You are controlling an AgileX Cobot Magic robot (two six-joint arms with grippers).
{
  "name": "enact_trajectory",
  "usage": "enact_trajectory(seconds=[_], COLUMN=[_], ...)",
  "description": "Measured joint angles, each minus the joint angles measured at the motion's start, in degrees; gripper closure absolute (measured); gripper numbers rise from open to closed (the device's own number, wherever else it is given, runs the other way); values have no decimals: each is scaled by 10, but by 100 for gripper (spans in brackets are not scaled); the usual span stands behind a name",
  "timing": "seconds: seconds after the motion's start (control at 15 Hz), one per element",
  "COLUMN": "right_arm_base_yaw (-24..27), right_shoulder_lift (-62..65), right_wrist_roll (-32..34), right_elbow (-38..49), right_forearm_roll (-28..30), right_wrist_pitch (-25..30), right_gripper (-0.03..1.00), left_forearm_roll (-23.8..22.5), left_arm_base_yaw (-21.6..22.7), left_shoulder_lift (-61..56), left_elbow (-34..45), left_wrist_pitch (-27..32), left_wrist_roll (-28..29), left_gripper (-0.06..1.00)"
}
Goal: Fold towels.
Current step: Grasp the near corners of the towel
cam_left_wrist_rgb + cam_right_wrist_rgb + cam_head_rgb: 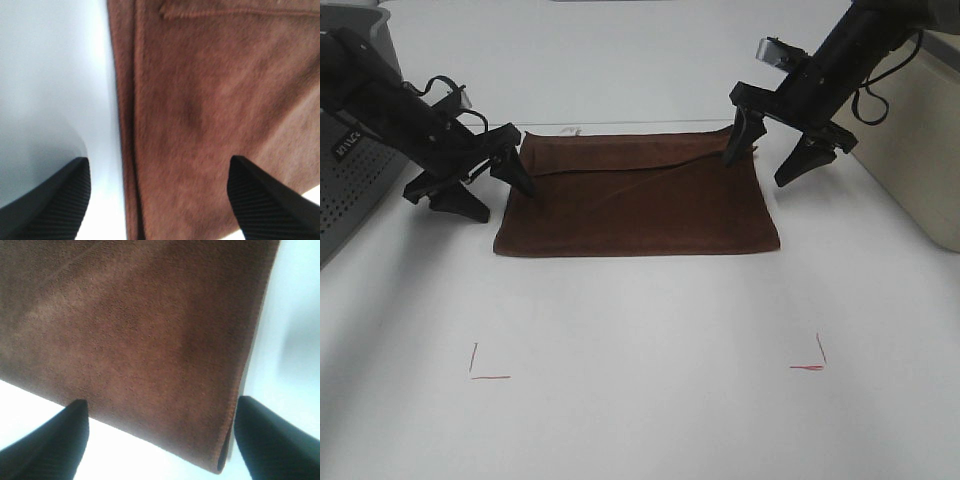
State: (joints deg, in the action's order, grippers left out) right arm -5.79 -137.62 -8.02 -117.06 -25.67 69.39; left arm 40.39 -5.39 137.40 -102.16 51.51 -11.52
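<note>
Left gripper (505,202) wide, straddling left edge of towel (635,205); right gripper (755,172) wide, straddling its right corner. Your towel lies folded on desk (640,330). Grey crate (345,190), beige box (920,150) alongside; contents hidden.

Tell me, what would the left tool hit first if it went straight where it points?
Probably the towel, near its side edge. The open left tool straddles that edge, though its height above is unclear.

1. A white table (640,430) is seen, evenly lit.
2. A red corner mark (490,377) is drawn front left, a second red mark (807,368) front right.
3. A grey perforated box (350,190) is placed left, a beige bin (925,150) right.
</note>
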Motion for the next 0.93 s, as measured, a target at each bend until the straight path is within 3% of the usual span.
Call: enact_trajectory(seconds=[0.13, 0.33, 0.93], right_arm_base_yaw=[0, 0, 0], right_shoulder_lift=[37, 92, 75], right_wrist_roll=[8, 8, -9], right_elbow=[81, 198, 216], right_forearm_roll=[0, -6, -20], right_wrist_pitch=[-3, -85, -129], right_gripper=[21, 21, 21], left_forearm_roll=[-9, -9, 17], left_arm_base_yaw=[0, 0, -42], left_shoulder_lift=[-69, -114, -93], left_elbow=[103, 187, 192], left_wrist_pitch=[-63, -108, -154], left_wrist_roll=[3, 1, 1], left_gripper=[22, 22, 22])
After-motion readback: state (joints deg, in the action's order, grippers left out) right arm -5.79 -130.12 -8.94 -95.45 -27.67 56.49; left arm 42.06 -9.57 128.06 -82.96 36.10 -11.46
